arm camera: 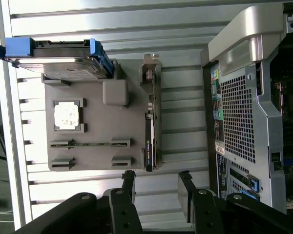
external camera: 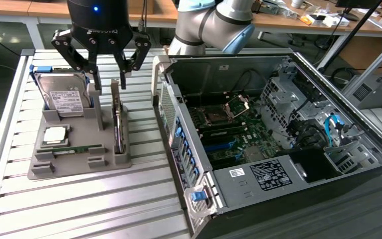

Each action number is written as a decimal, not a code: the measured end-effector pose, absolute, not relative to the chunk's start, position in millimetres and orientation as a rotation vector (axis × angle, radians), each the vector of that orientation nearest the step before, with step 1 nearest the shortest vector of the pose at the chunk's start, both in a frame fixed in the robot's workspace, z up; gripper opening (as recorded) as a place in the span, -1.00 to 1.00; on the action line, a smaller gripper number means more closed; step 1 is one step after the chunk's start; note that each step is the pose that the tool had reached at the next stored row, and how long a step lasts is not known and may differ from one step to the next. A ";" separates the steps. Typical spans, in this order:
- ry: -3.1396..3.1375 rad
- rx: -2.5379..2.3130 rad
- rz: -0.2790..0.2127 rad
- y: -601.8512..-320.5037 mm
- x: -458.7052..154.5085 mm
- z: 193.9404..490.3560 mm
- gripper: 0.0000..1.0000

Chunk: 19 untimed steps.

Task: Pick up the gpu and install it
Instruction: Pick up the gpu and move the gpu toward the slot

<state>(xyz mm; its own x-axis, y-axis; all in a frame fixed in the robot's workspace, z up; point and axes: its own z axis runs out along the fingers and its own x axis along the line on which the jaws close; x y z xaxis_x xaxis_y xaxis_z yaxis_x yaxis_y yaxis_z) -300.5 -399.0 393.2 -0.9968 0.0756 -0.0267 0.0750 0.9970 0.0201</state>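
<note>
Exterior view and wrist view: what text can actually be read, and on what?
"ROBOTIQ", faint, on the gripper body.
Hard drive white label: too small to read.
Computer case black and white stickers: too small to read.
Graphics card label: blurred.

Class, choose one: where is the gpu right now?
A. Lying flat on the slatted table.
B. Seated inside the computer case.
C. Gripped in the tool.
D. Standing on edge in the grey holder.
D: the gpu stands on edge in the grey holder, the open tool above it.
</note>
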 end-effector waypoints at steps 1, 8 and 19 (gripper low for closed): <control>3.112 0.117 0.030 -399.0 -300.5 393.2 -0.04; 3.112 0.117 0.030 -399.0 -300.5 391.6 -0.04; 3.112 0.117 0.030 -399.0 -300.6 388.1 -0.04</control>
